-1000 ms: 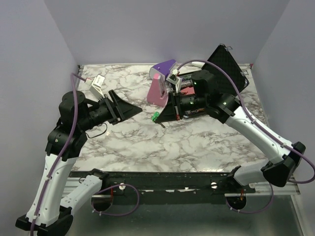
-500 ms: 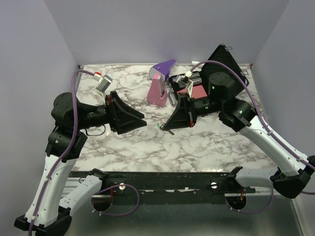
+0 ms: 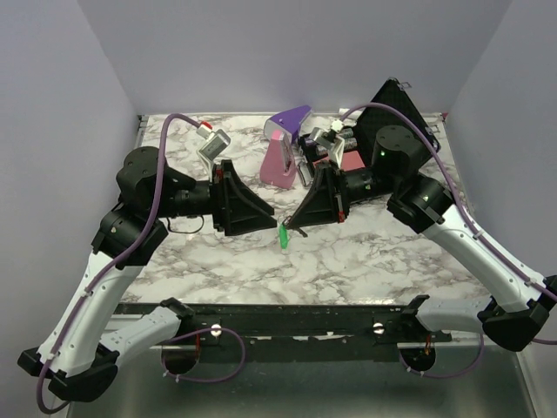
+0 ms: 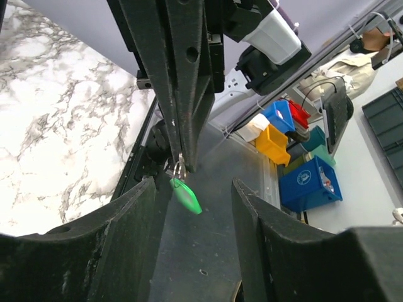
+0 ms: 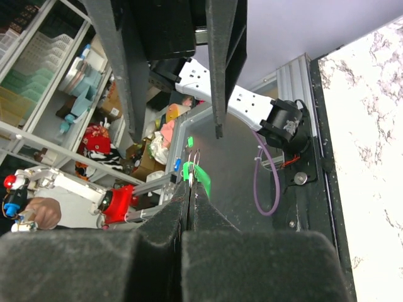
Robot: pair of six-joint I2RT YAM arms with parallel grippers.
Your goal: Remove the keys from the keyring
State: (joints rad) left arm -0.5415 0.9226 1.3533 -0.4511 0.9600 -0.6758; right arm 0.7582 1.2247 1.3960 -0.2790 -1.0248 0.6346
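My right gripper [image 3: 292,227] is shut on the thin grey keyring [image 4: 178,167] and holds it above the marble table [image 3: 365,252]. The green-headed key [image 3: 284,237] hangs from the ring just below the tips. It also shows in the left wrist view [image 4: 186,195] and in the right wrist view [image 5: 203,178], where the ring [image 5: 196,157] pokes out past my closed fingertips [image 5: 190,190]. My left gripper [image 3: 271,214] is open and empty, level with the right one and tip to tip with it. In its own view the key hangs between its spread fingers [image 4: 119,233].
A purple-and-pink wedge-shaped object [image 3: 284,152] stands at the back centre. A black case [image 3: 402,113] leans at the back right with a red-pink item [image 3: 350,162] beside it. The walls close in left, right and behind.
My left arm has swung right and its open gripper has come up to the right gripper's tips. The right gripper has stayed shut; the green key now hangs visibly below it.
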